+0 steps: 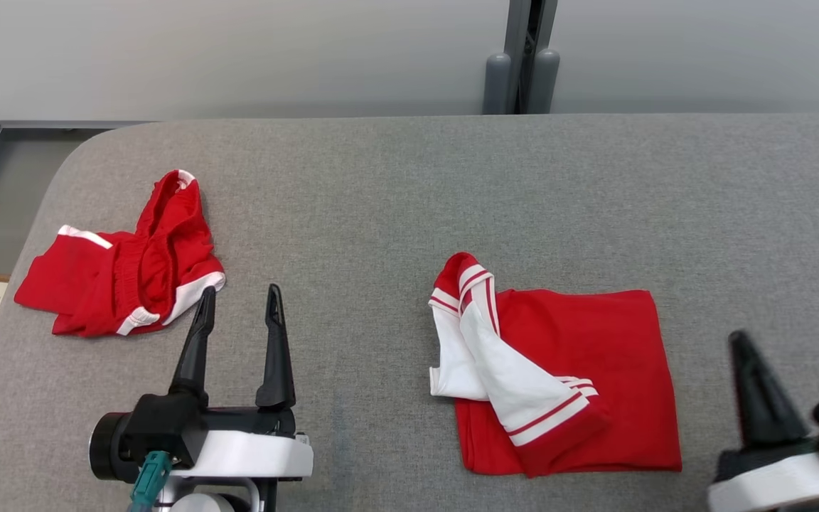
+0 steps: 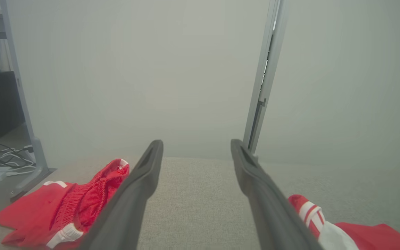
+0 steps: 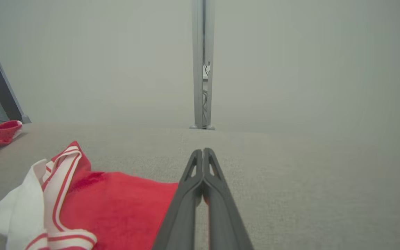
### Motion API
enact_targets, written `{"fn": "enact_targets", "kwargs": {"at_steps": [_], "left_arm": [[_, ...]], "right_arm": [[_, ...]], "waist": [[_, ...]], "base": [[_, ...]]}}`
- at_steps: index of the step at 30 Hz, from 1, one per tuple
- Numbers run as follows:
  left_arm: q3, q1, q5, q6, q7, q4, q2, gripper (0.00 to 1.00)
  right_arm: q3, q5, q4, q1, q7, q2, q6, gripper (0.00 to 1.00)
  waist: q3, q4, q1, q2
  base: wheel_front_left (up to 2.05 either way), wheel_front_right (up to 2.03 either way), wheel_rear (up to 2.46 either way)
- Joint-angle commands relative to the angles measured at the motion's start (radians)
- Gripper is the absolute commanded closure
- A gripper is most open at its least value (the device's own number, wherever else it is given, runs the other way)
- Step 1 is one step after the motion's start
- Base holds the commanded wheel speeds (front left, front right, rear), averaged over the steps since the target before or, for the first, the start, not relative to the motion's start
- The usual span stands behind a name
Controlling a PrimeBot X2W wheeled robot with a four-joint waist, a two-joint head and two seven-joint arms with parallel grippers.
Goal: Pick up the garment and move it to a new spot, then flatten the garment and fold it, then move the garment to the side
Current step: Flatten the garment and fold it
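Grippers at the near edge of a grey table (image 1: 381,199), two red garments beyond.
Left gripper (image 1: 241,291) has its jaws wide and empty, just beside the crumpled red shorts (image 1: 132,270) on the left. Right gripper (image 3: 203,152) has its jaws pressed together on nothing, just right of the folded red-and-white jersey (image 1: 594,370) lying mid-table.

table (image 1: 409,185): grey fabric top, rounded far-left corner | 2 garments on it right now, well apart | left, close to the edge: shorts (image 1: 125,277), red with white trim, crumpled, waistband gaping | centre-right: shirt (image 1: 594,370), red, folded to a rectangle, white red-striped sleeve draped across its left side
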Motion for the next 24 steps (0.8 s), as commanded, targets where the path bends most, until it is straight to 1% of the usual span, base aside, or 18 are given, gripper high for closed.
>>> {"fn": "enact_targets", "kwargs": {"at_steps": [1,4,7,9,16,22,23,24], "left_arm": [[-0.001,-0.012,-0.002,-0.004,-0.001,0.004,0.003,0.0],[-0.011,-0.025,0.0,-0.009,-0.001,0.007,0.003,0.0],[-0.017,-0.024,0.006,-0.01,-0.001,0.009,0.003,0.0],[-0.018,-0.026,0.011,-0.011,-0.001,0.01,0.003,0.0],[-0.024,-0.038,0.016,-0.009,-0.001,0.008,0.003,0.0],[-0.032,-0.045,0.01,-0.004,-0.001,0.007,0.003,0.0],[-0.034,-0.04,0.008,-0.002,-0.001,0.006,0.003,0.0],[-0.035,-0.039,0.006,0.0,-0.001,0.006,0.003,0.0]], "right_arm": [[0.023,-0.01,0.026,0.009,-0.005,-0.008,0.0,1.0],[0.109,-0.012,0.124,0.01,-0.004,-0.009,0.0,1.0],[0.171,0.003,0.212,-0.021,-0.005,-0.002,0.0,1.0],[0.201,0.013,0.249,-0.046,-0.005,-0.002,0.0,1.0],[0.255,0.016,0.305,-0.098,-0.005,-0.009,0.0,1.0],[0.338,0.032,0.321,-0.135,-0.005,0.0,0.0,1.0],[0.374,0.042,0.311,-0.143,-0.005,0.004,0.0,1.0],[0.385,0.048,0.307,-0.146,-0.005,0.004,0.0,1.0]], "waist": [[0.007,0.006,0.0,0.0],[0.021,0.018,0.0,0.0],[0.029,0.028,0.0,0.0],[0.035,0.035,0.0,0.0],[0.047,0.063,0.0,0.0],[0.053,0.096,0.0,0.0],[0.053,0.106,0.0,0.0],[0.052,0.112,0.0,0.0]], "base": [[0.0,0.0,0.0],[0.0,0.0,0.0],[0.0,0.0,0.0],[0.0,0.0,0.0],[0.0,0.0,0.0],[0.0,0.0,0.0],[0.0,0.0,0.0],[0.0,0.0,0.0]]}}
